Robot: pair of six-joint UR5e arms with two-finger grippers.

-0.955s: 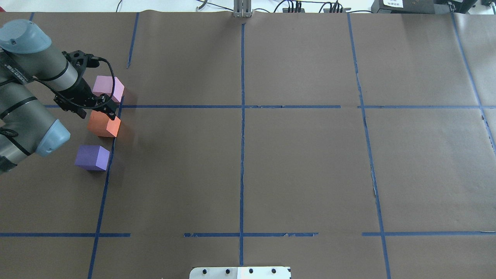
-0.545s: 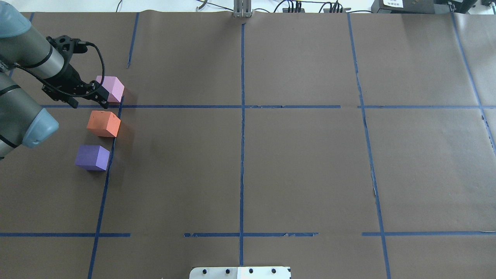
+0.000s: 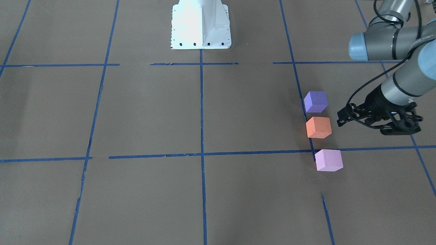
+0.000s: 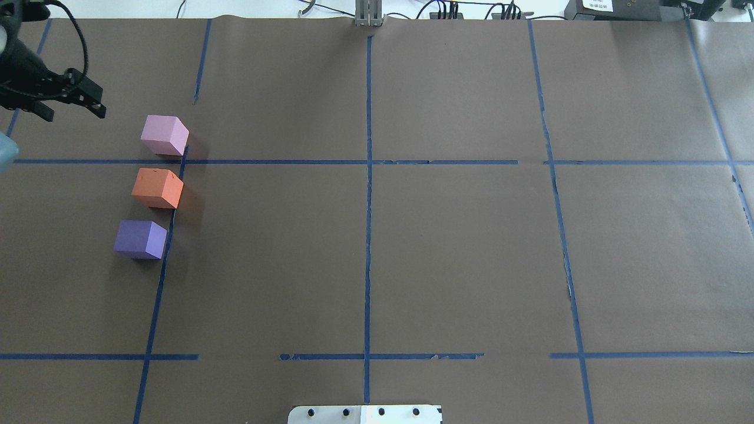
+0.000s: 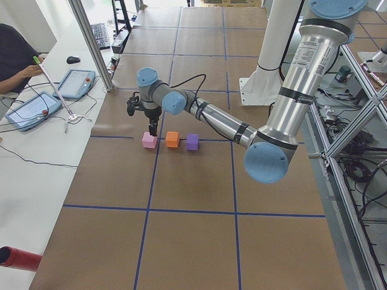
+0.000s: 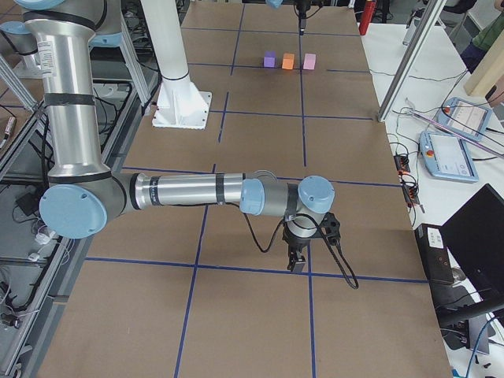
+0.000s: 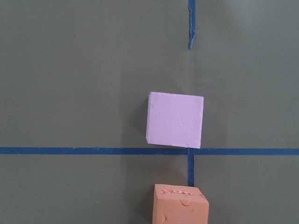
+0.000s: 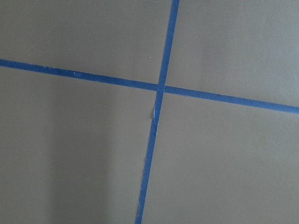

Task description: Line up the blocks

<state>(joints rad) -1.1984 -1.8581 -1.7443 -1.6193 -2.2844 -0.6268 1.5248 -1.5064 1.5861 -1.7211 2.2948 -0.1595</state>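
Three blocks stand in a line along a blue tape line at the table's left. They are pale pink (image 4: pixel 165 135), orange (image 4: pixel 158 188) and violet-purple (image 4: pixel 140 239), with small gaps between them. They also show in the front view as purple (image 3: pixel 315 101), orange (image 3: pixel 318 127) and pink (image 3: pixel 328 160). My left gripper (image 4: pixel 72 112) is open and empty, raised, to the left of and beyond the pink block. The left wrist view looks down on the pink block (image 7: pixel 175 120) and the orange block (image 7: pixel 180 204). My right gripper (image 6: pixel 298 260) hangs over a tape crossing far from the blocks; I cannot tell whether it is open or shut.
Brown paper with a grid of blue tape (image 4: pixel 368 162) covers the table. The white robot base plate (image 3: pixel 200 23) stands at the robot's side of the table. Tablets and cables (image 5: pixel 30 109) lie on a side bench near an operator.
My left gripper has drawn back from above the orange block, moving left and away past the pink block. The three blocks have not moved.
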